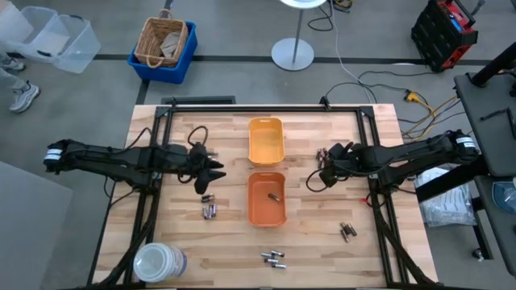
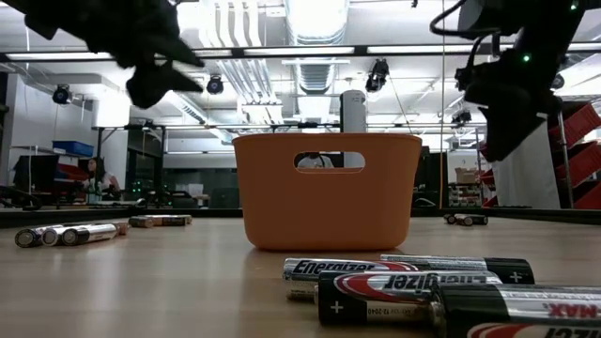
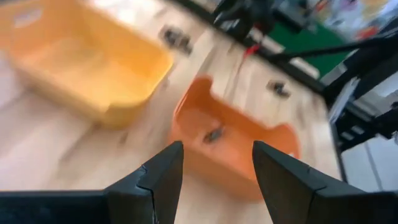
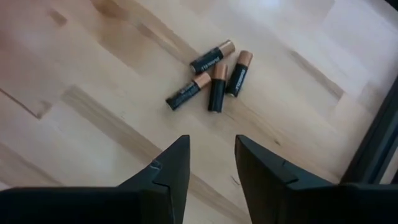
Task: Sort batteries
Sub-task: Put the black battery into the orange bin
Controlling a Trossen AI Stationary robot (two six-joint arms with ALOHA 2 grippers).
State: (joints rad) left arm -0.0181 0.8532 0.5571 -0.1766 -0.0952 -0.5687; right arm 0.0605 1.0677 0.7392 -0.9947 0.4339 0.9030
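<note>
Fingers (image 3: 163,180) of the left gripper (image 1: 216,171) are standing apart, gripping nothing, beside the orange tray (image 1: 266,198), where one battery (image 1: 272,196) is lying. Other batteries (image 1: 210,209) are sitting scattered on the worktop (image 1: 322,250). Fingers (image 4: 174,168) of the right gripper (image 1: 321,161) are hanging parted and bare above four batteries (image 4: 213,74), near the yellow tray (image 1: 265,139).

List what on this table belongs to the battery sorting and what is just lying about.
Part of the job:
- batteries by the left gripper
- batteries at the near edge
- copper-topped batteries ahead of the right gripper
- battery in the orange tray
- orange tray
- yellow tray
- left gripper, open

Lying about:
- white container at the table corner
- blue bin with wicker basket on the floor
</note>
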